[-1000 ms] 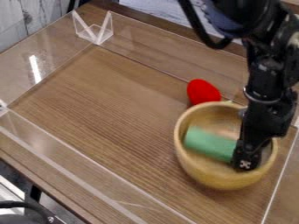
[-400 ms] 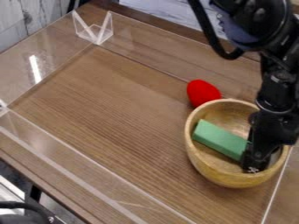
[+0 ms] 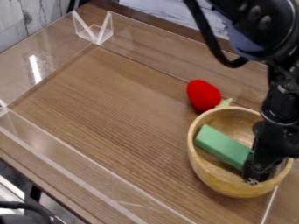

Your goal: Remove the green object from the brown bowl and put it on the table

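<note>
Apparently light and slightly squashy, the green block lies inside the brown bowl, best pinched gently across its narrow width near the middle; the pincer is over its lower end, though whether it grips, I cannot tell.

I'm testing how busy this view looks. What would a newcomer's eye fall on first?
Likely the red strawberry toy, just beyond the wooden bowl on the right. Next, the green block inside that bowl, with the dark end effector at its near end.
</note>
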{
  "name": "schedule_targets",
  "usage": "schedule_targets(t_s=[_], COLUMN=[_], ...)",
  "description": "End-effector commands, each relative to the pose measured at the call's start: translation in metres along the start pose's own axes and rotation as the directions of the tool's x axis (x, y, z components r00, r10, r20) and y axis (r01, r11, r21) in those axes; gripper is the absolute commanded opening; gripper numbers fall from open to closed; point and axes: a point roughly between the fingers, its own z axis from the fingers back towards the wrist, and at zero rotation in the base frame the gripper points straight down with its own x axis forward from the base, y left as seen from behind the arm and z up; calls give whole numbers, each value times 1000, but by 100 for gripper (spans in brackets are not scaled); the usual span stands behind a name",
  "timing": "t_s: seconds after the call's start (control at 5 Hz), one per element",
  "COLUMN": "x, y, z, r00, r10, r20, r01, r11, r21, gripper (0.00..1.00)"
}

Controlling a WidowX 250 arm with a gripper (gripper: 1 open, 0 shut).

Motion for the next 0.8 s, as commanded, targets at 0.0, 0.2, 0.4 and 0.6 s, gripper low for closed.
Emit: schedule_targets(t_s=[0.0,0.2,0.4,0.6], x=[6,-3,-31,-63], y=[7,7,24,39], z=[33,75,104,124], r00=[1000,999,997,994], r10=[-22,-25,9,59], r20=[20,-33,-78,-90], r01=[21,29,6,-36], r11=[997,991,980,971], r21=[75,132,198,236], gripper=[0,0,0,0])
